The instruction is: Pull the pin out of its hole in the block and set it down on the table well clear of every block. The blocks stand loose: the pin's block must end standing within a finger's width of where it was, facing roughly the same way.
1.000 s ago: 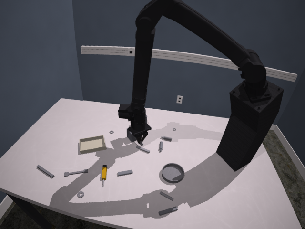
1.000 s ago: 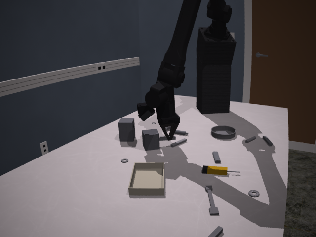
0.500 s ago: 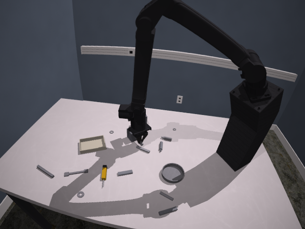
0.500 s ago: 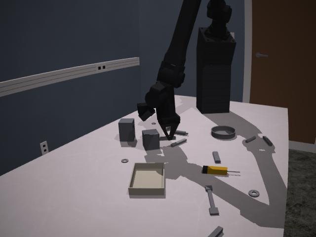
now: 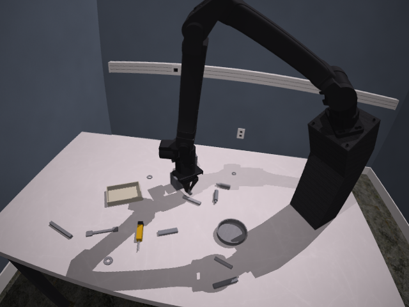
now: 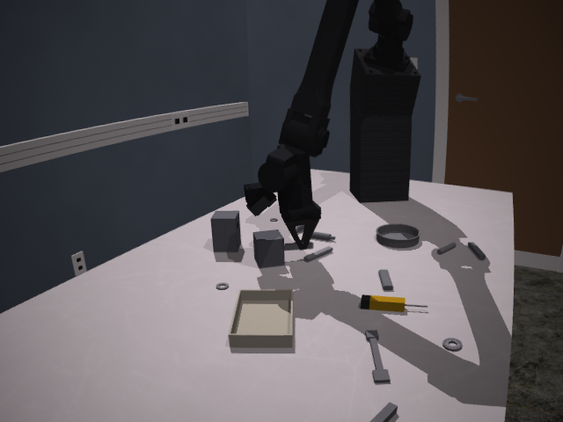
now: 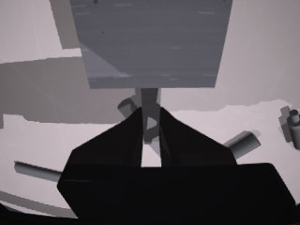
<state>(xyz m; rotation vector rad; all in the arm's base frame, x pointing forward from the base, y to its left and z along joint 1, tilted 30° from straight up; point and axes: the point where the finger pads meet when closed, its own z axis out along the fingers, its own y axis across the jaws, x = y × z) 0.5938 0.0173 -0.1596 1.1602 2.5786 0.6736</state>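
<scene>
Gripping the pin (image 7: 149, 105) between its closed fingers, the gripper (image 6: 302, 245) hangs low beside the smaller grey block (image 6: 268, 248), fingertips pointing down towards the table (image 6: 136, 290). In the wrist view the pin shows as a thin pale bar running from the side face of the block (image 7: 150, 22) into the gap between the two dark fingers (its far end meets the block's face, so it looks only partly drawn out, though how deep it sits cannot be told). The block stands upright on the table, and a taller grey block (image 6: 225, 229) stands just behind and to its left in the exterior view, apart from it.

Around the gripper lie several loose parts. A short grey bar (image 5: 192, 199) lies near the fingertips, and two small bolts (image 5: 215, 196) (image 5: 223, 185) lie a little further towards the arm's pedestal (image 5: 333, 171). A shallow beige tray (image 6: 261, 338) sits near the block on the side away from the pedestal, with a small washer (image 6: 222, 286) close by its far corner. Well apart, nearer the table's front, are a round dark dish (image 5: 245, 231), a yellow-handled tool (image 5: 139, 231), a flat grey bar (image 5: 167, 231) and a dumbbell-shaped piece (image 5: 101, 231).
</scene>
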